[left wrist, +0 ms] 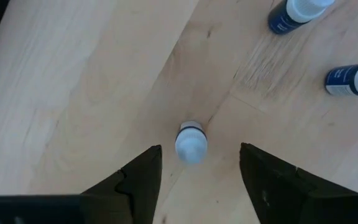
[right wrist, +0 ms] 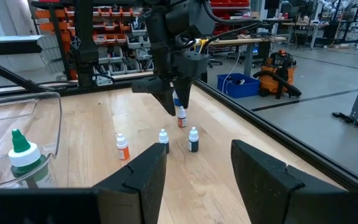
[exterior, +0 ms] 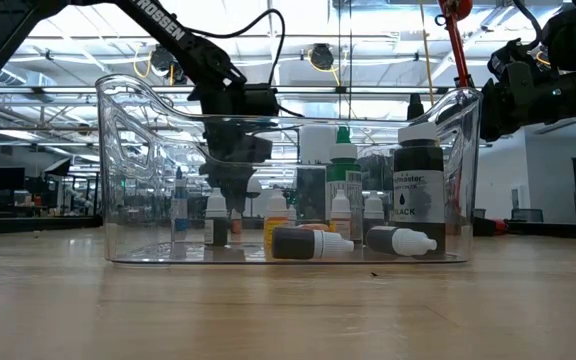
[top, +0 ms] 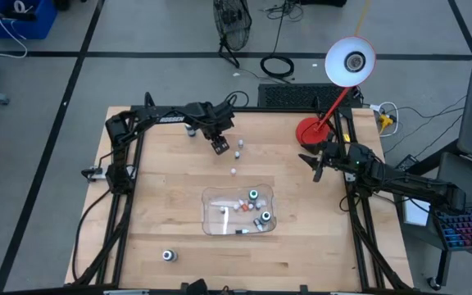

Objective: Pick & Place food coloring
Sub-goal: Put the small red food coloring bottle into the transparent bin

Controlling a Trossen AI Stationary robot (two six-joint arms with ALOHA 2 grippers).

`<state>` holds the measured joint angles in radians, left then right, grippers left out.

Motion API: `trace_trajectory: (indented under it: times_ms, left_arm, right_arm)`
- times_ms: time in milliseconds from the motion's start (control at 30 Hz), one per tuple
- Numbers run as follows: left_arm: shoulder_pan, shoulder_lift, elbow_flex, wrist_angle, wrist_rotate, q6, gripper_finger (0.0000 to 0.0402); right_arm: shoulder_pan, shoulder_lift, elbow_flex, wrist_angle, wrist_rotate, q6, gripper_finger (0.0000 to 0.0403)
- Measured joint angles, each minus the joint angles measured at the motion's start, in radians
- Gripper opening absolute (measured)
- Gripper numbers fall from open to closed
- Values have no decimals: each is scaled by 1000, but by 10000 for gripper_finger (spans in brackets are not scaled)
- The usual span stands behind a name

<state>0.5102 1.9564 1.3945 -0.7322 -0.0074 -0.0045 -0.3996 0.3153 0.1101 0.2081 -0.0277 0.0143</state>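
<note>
Left end effector (left wrist: 194,171) hung half-open around a tiny bottle (left wrist: 191,141) at the surface's (top: 162,205) far side, gripping nothing; right end effector (right wrist: 194,168) waited half-open, empty.

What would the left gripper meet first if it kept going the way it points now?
Most likely the small white-capped bottle standing between the open fingers of the left gripper, then the wooden table beneath it. How far off it is stays unclear.

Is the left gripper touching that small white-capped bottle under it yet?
Apart. In the left wrist view, bare wood shows on both sides of the white-capped bottle between the open left gripper fingers.
</note>
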Motion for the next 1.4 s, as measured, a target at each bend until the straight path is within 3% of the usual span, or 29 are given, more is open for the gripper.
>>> trace_trajectory:
  times_ms: [533, 667, 1100, 1400]
  left_arm:
    - [1, 0, 0, 3, 1, -9, 47]
    - [1, 0, 0, 6, 0, -9, 38]
    - [1, 1, 0, 1, 0, -30, 202]
    - [6, 57, 0, 27, 7, -16, 233]
  right_arm:
    - [0, 0, 0, 0, 0, 0, 171]
    - [0, 0, 0, 0, 0, 0, 171]
    - [0, 0, 0, 0, 0, 0, 171]
    - [0, 0, 0, 0, 0, 0, 171]
